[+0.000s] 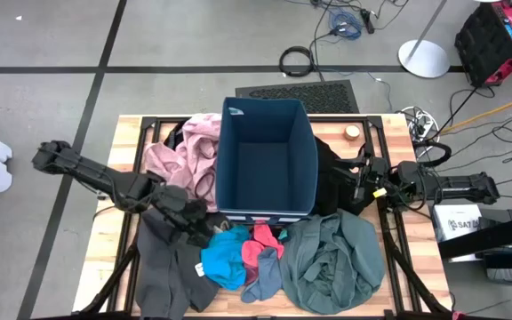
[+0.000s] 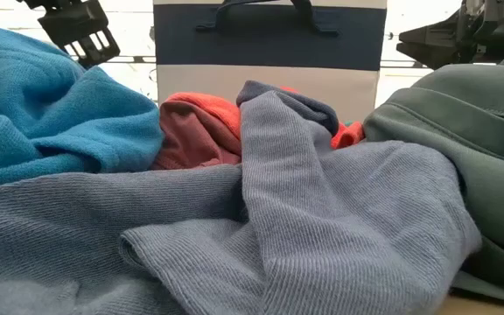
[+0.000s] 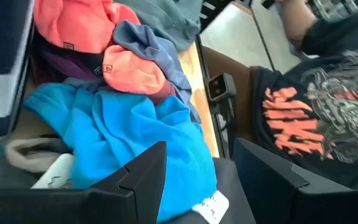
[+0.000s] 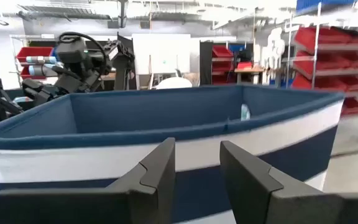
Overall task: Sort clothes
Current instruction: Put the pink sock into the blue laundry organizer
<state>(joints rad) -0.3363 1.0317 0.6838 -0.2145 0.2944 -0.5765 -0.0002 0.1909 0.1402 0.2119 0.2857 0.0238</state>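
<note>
Our left hand (image 1: 188, 216) hovers spread over the dark grey garment (image 1: 169, 267), beside the bright-blue piece (image 1: 225, 256). Our right hand (image 1: 356, 185), spread, faces the navy bin (image 1: 268, 160) mid-bench.

navy bin (image 1: 267, 160) blocks centre; clothes (image 1: 238, 253) crowd front.

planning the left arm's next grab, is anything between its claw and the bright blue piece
Nothing visible does. The left claw hangs open just beside the bright blue piece, which lies uncovered at the front of the table, with only the dark grey garment underneath the claw.
</note>
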